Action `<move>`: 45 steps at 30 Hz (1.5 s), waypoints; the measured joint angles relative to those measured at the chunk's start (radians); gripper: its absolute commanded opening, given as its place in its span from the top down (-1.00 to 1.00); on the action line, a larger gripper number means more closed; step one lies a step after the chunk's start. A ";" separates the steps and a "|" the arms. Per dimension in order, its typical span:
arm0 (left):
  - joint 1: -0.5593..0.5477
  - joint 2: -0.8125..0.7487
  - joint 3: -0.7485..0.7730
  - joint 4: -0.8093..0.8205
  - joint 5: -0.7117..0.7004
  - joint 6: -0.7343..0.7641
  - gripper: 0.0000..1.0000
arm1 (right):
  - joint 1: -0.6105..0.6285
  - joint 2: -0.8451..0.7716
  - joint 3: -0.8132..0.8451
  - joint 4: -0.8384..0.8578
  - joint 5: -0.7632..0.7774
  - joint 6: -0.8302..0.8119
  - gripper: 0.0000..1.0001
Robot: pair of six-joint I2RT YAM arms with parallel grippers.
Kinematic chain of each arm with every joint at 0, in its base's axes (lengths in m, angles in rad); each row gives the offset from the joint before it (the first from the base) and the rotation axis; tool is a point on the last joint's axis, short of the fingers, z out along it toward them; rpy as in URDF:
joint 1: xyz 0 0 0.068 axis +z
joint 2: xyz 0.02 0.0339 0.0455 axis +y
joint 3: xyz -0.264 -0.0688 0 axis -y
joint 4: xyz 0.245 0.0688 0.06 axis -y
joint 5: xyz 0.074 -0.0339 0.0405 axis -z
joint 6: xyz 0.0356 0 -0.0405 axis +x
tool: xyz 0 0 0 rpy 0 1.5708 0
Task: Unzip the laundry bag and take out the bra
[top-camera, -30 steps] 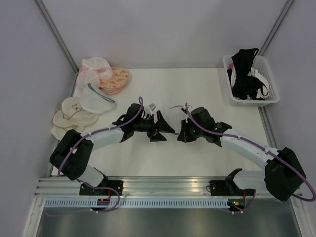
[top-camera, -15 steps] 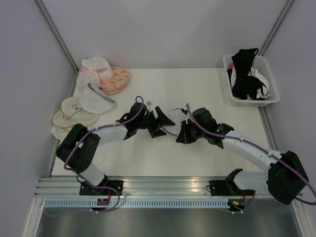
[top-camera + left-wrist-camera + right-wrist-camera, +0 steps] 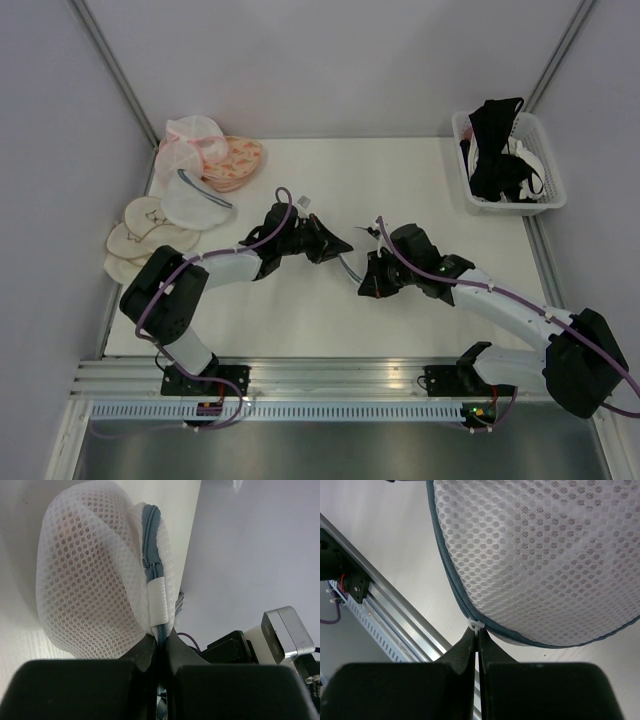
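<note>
The right gripper (image 3: 476,636) was pinched tight on the small white pull (image 3: 475,626) of the zipper (image 3: 451,580). The left gripper (image 3: 161,642) was clamped on the bag (image 3: 90,575) at its rim, below a white tab (image 3: 159,600). The bag hung between them over mid-table (image 3: 400,180), with the pinkish bra (image 3: 75,545) faint through the mesh. The zipper looked closed, so unzipping seemed barely begun. Next, the right should draw the pull along the rim while the left anchors.

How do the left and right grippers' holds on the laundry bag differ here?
The left gripper pinches the laundry bag at its zipper rim, next to a white fabric tab; the right gripper pinches a small white pull on the zipper. In the top view, the left gripper sits farther from the arm bases than the right. Both are shut on the bag's edge.
</note>
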State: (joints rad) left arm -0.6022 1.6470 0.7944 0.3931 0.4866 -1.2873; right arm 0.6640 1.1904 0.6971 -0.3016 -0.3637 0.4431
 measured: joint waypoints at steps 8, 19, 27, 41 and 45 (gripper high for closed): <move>0.064 0.034 0.002 0.013 0.102 0.025 0.95 | 0.002 0.018 0.063 -0.114 0.080 -0.035 0.99; 0.173 0.143 0.140 -0.141 0.337 0.221 0.95 | 0.003 0.084 0.089 -0.204 0.222 -0.059 0.99; 0.196 0.296 0.431 -0.310 0.497 0.377 0.43 | 0.004 0.103 0.108 -0.169 0.269 -0.073 0.99; 0.217 0.003 0.155 -0.439 0.179 0.401 -0.70 | 0.004 0.097 0.108 -0.150 0.182 -0.069 0.99; 0.167 -0.140 0.073 -0.431 0.114 0.354 -0.75 | 0.003 0.097 0.106 -0.093 0.065 -0.061 0.99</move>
State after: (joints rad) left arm -0.4347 1.5070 0.8677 -0.0383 0.6010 -0.9329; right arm 0.6674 1.2877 0.8028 -0.3946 -0.2985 0.3817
